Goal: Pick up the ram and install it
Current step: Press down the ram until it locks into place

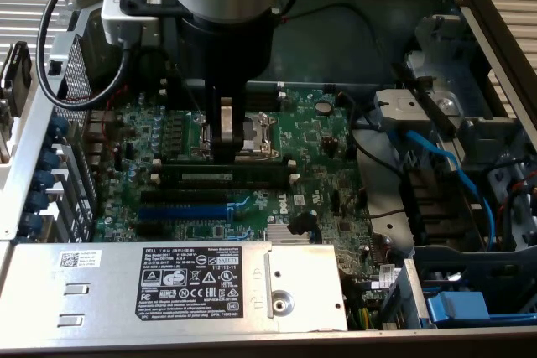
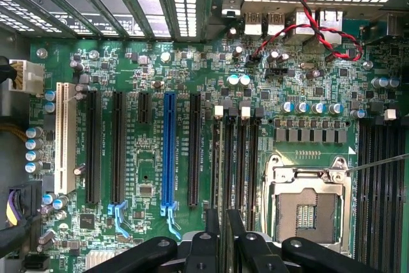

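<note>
The ram [image 1: 252,176] is a long dark-green stick with a pale label. It stands on edge along the black memory slots [image 1: 193,194] in the middle of the motherboard [image 1: 319,136]. My gripper [image 1: 222,157] comes straight down onto the ram's top edge near its middle and is shut on the ram. I cannot tell whether the stick is pressed fully into its slot. In the wrist view my gripper [image 2: 223,238] has its black fingers [image 2: 206,244] close together over the slots with white end clips [image 2: 218,112]. The stick between them is seen edge-on.
The open CPU socket [image 1: 256,136] [image 2: 307,202] lies right beside the fingers. A blue slot [image 1: 180,210] [image 2: 169,151] and further black slots sit nearby. A silver labelled box [image 1: 168,282] fills the near side. Blue cables [image 1: 445,165] and drive bays lie at the exterior view's right.
</note>
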Motion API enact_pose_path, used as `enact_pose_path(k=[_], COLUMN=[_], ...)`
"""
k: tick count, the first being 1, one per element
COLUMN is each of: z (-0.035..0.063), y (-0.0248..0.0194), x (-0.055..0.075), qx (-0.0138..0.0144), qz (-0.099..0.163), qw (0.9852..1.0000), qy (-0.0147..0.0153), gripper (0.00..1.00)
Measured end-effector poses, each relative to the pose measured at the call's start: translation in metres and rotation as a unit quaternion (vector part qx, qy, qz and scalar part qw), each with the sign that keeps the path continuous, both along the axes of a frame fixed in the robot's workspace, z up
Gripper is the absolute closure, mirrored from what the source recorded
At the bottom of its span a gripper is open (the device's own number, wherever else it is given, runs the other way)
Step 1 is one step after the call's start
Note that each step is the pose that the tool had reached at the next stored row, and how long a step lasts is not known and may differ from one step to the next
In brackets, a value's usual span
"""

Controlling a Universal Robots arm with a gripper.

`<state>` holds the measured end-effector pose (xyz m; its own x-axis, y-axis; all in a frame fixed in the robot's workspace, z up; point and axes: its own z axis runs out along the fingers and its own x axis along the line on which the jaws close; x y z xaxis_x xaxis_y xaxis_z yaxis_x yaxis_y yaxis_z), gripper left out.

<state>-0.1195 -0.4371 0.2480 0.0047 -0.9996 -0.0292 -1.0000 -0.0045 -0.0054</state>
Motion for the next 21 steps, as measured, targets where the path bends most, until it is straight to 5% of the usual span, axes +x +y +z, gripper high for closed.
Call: enact_pose_path(k=[3,21], z=[0.0,-0.0021], y=[0.0,0.0], x=[0.0,0.0035], qx=[0.0,-0.0002], qz=[0.0,0.0], qw=[1.0,1.0], qy=[0.0,0.0], gripper=[0.9,0.9])
